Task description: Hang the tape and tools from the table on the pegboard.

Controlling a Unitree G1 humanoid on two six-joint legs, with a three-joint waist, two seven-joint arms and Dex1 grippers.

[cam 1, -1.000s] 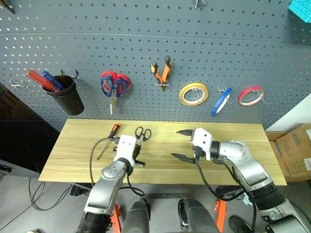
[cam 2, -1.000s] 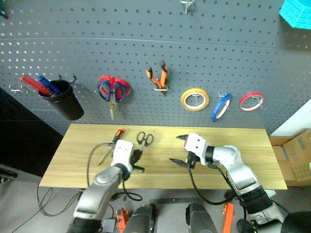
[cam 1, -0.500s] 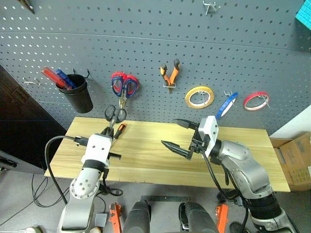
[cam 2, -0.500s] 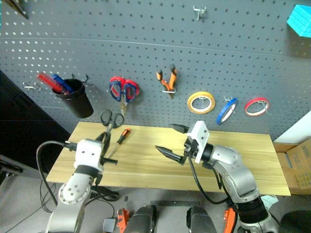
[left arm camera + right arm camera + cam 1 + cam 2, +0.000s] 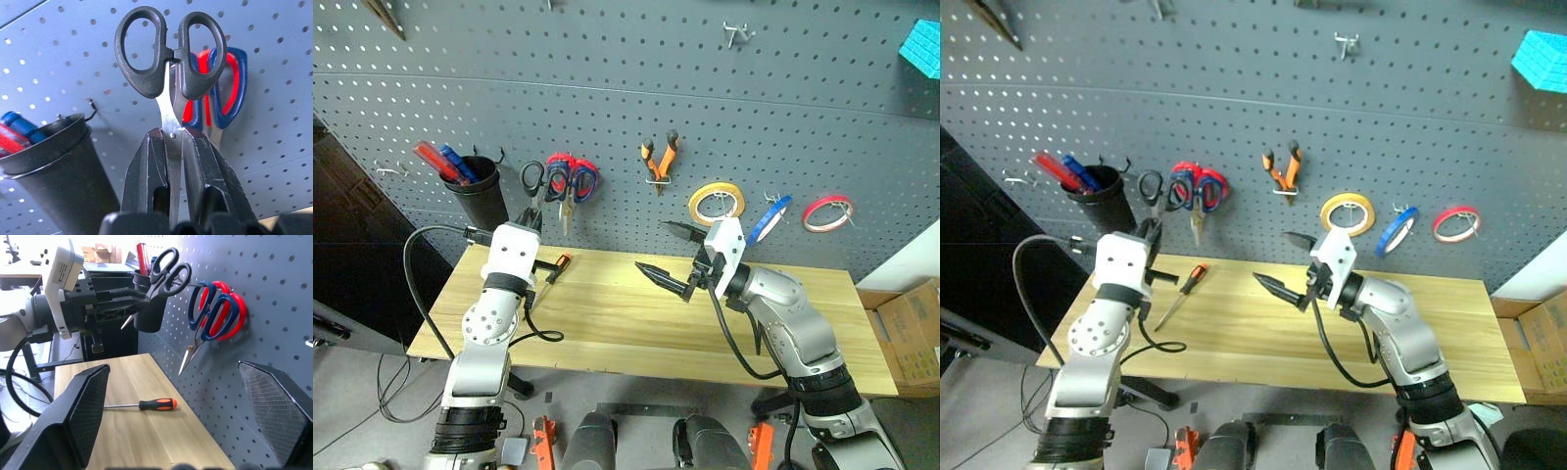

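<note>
step: looks like we're mid-hang on the black-handled scissors [image 5: 170, 54]. Pliers [image 5: 659, 157] and blue tape roll [image 5: 764, 219] are already up on the pegboard [image 5: 607, 59], so I'd say scissors now, screwdriver after.

scissors: pinched by the blades in the left gripper [image 5: 171, 147], finger loops up and away from the fingers, raised off the table right in front of the board, between the black cup [image 5: 481, 193] and the red-and-blue scissors [image 5: 570, 178].

left gripper: clamped tight on the steel blades just around the pivot screw, one finger each side.

next move: my guess is it needs to line one handle loop up with a free hook and ease it on before letting go. I can't make out which hook it's going for; the wire hook [image 5: 91, 108] by the cup's rim is the nearest one I can see. Neighbouring scissors are close, so there's some risk of knocking them.

screwdriver: the orange-and-black one [image 5: 142, 405] lies flat near the table's [image 5: 822, 333] back edge toward its left end, not yet picked up.

right gripper: [image 5: 668, 252] spread wide, holding nothing, hanging over the middle of the tabletop, well apart from the scissors.

other rolls: yellow tape [image 5: 716, 203] and red-and-white tape [image 5: 827, 211] hang either side of the blue one.
</note>
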